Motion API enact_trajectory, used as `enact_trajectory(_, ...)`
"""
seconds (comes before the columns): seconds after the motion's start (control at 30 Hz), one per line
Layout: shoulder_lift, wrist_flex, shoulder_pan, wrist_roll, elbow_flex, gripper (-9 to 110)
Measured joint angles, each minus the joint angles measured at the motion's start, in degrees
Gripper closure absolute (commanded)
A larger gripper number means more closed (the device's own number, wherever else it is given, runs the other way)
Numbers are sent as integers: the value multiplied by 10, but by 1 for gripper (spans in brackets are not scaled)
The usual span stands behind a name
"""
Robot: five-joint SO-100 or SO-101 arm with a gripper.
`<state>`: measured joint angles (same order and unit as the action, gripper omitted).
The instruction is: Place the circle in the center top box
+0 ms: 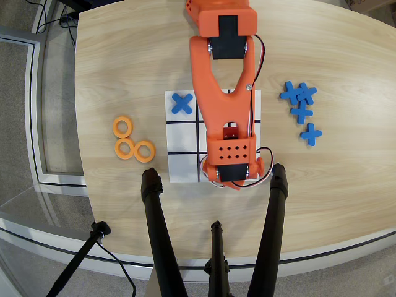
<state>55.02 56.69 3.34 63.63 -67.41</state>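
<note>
**Inspector A:** Overhead view, left side first. What lies on the table (124, 62)?

**Inspector B:** Three orange rings (133, 141) clustered left of the paper grid (183, 148), clear of it. Two touch each other; the upper one sits just beside them.

**A:** The grid itself?

**B:** One blue cross (182, 103) occupies the upper-left cell. The orange arm (219, 99) runs down over the middle column and covers most of it. The center top box is hidden beneath the arm's wrist.

**A:** The circle? The jaws?

**B:** The circle is not identifiable; nothing shows at the gripper (230, 183), which sits at the grid's lower edge. Jaw state: cannot tell.

**A:** Right side?

**B:** Four blue crosses (301, 110) lie off the grid, three bunched, one apart below.
</note>
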Motion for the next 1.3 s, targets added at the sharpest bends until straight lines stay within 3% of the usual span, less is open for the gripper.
enact_trajectory(0.4,-18,0,0,0,22,101)
enact_trajectory(0.57,-22,0,0,0,23,90)
enact_trajectory(0.73,-22,5,0,0,36,89)
enact_trajectory(1.0,-12,96,-4,3,106,88)
enact_trajectory(1.3,171,226,-42,64,88,88)
